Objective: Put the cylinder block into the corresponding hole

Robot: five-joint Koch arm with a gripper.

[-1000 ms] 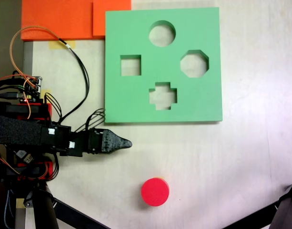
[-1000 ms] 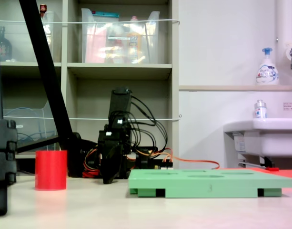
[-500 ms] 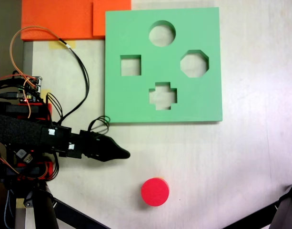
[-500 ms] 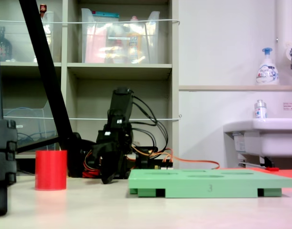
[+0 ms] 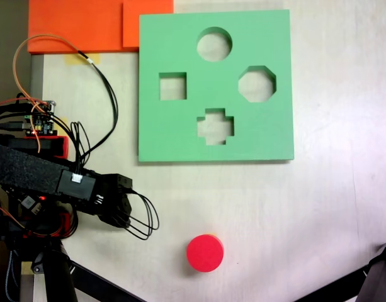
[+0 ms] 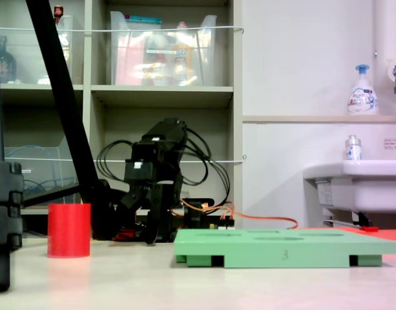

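A: Step? Where's the block?

B: Reach phase, nothing grasped. Short red foam cylinder block sits upright on the pale bench, near bottom edge in the top-down fixed view, well apart from the green square foam board. Low fixed view has it far left, board to the right.

A: Gripper?

B: Black gripper points down, low over the bench, between block and board in the low fixed view. Top-down, the arm head is up-left of the block, not touching, jaws hidden under the wrist. Jaws look parted a little from the side, but dark and cluttered w/ cables, so can't tell width.

A: Target?

B: Round cutout, near the board's far edge top-down, empty. Octagon cutout, square cutout and cross cutout also empty.

A: Next?

B: My read: swing toward the block, open wide enough for its sides, descend, close. Then carry across the board to the round cutout; fit looks snug, so needs centring.
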